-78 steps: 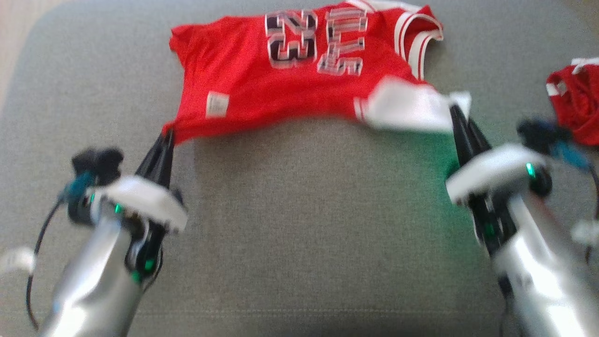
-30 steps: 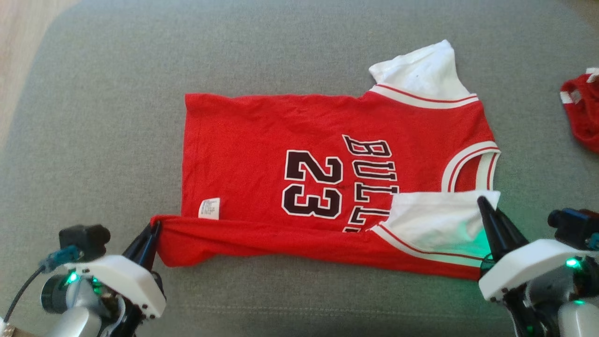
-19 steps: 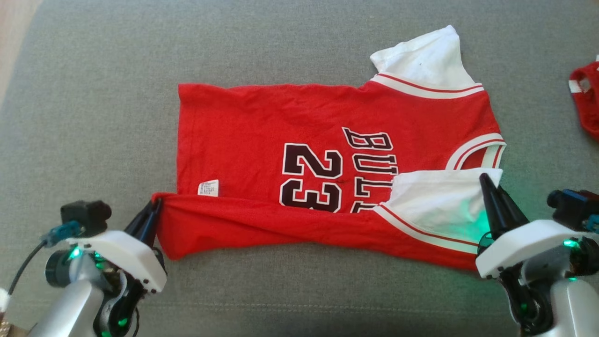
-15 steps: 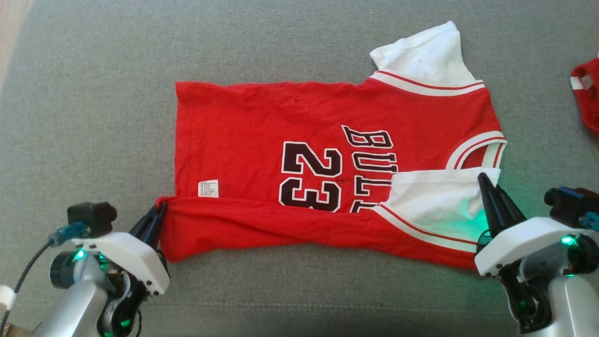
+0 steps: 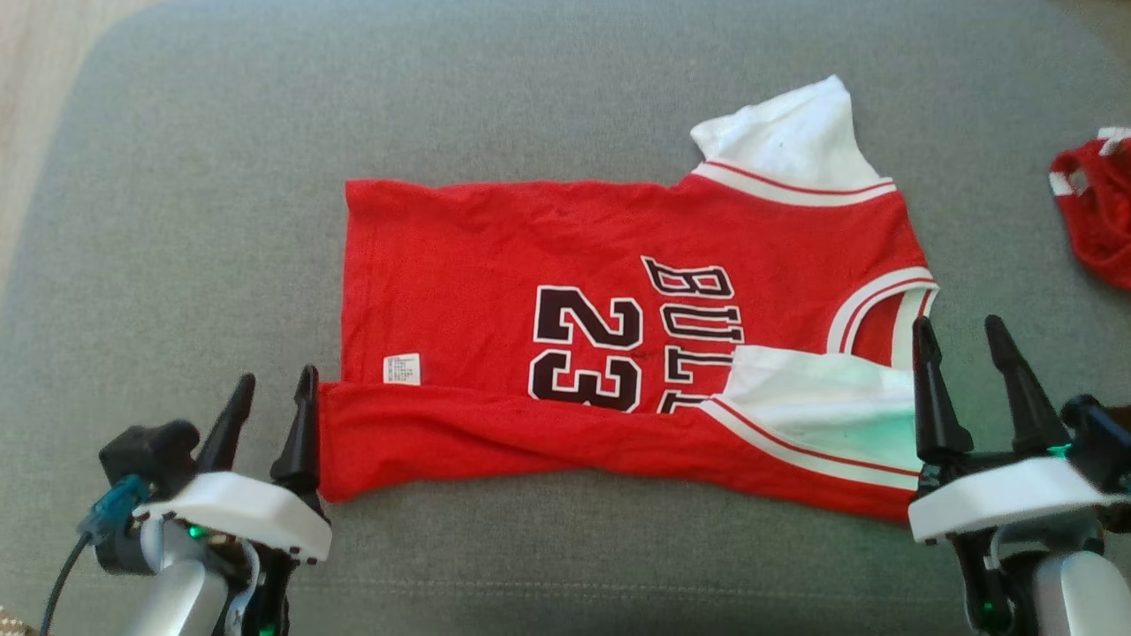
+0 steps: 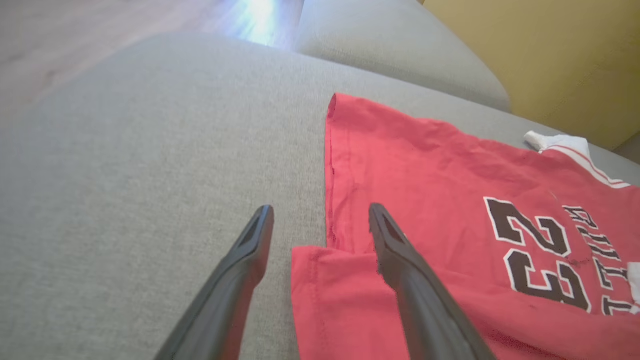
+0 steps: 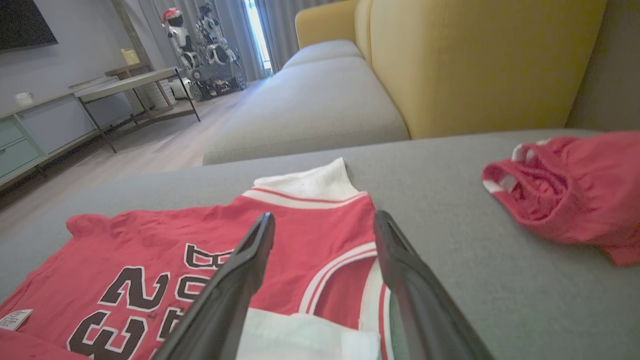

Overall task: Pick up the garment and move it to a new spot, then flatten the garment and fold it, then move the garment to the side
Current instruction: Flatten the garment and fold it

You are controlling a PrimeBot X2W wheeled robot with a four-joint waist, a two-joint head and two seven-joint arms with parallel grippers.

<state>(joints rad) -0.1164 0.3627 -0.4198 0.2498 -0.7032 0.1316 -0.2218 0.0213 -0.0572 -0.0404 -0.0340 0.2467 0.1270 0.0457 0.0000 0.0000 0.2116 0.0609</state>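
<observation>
The left claw (image 5: pixel 277 375) stands with its two dark fingers apart and holds nothing. Its inner finger is just beside the hem corner of the garment (image 5: pixel 530 265). The right claw (image 5: pixel 959 322) is likewise spread and empty, at the shoulder end beside the white sleeve (image 5: pixel 822 397). The garment is a red short-sleeved jersey with white-and-red ribbed trim and black, white-edged lettering. It lies nearly flat in the middle of the grey cushion (image 5: pixel 177 221), and its near long edge is turned over onto itself as a narrow flap (image 5: pixel 495 433). A small white label (image 5: pixel 402 368) sits just above that flap. The cloth looks thin, light and limp, likely a smooth knit that slides easily over the coarse weave of the cushion, so it should drape and sag from any pinch point instead of holding a shape. The doubled corners of the flap and the firmer ribbed armhole trim look like the surest places to pinch. A mid-panel grab would probably bunch the cloth. A second crumpled red piece (image 5: pixel 1096 212) lies well apart at the right edge.
</observation>
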